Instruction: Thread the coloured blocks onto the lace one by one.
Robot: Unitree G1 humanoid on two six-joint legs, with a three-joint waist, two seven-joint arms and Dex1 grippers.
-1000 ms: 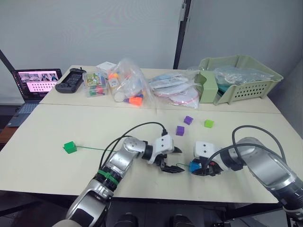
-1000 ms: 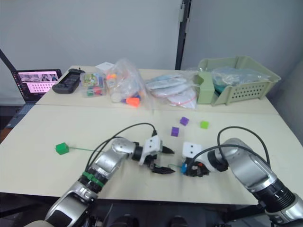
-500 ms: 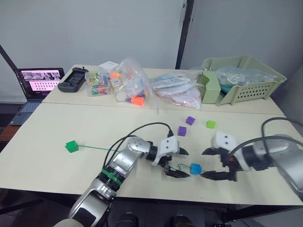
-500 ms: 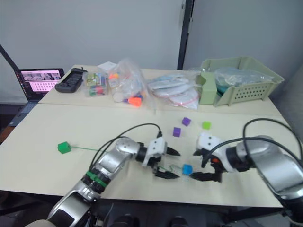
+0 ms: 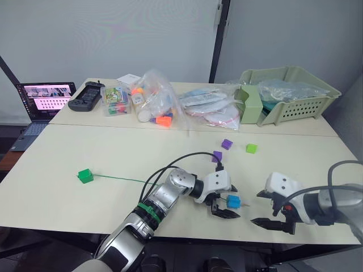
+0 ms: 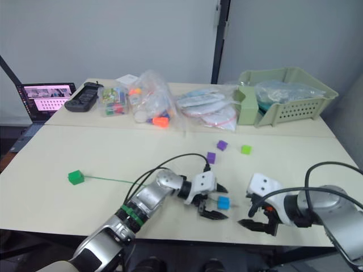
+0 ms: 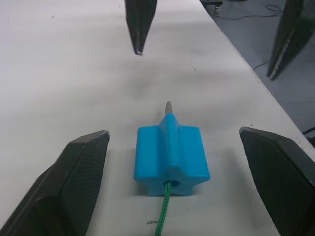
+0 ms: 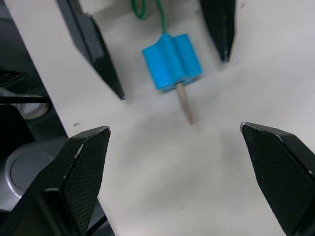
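A blue block [image 7: 171, 160] lies on the table near the front edge, with the dark-green lace [image 5: 119, 179] running through it. The lace's pale tan tip [image 8: 185, 103] sticks out of the block on the side facing my right gripper. My left gripper [image 5: 234, 203] is open, one finger on each side of the blue block, apart from it. My right gripper [image 5: 256, 208] is open a short way to the right, holding nothing. A green block [image 5: 85, 175] sits at the lace's far left end. Two purple blocks [image 5: 227, 144] [image 5: 216, 156] and a lime block [image 5: 250, 148] lie loose further back.
Clear bags of toys [image 5: 150, 99] and a pale green basket [image 5: 289, 93] line the back of the table. At the far left are a laptop [image 5: 42, 99] and a black controller [image 5: 85, 95]. The table's front edge runs just below both grippers.
My right gripper let go of the blue block and drew back to the right. My left gripper slid right along the lace and now stands open around the block.
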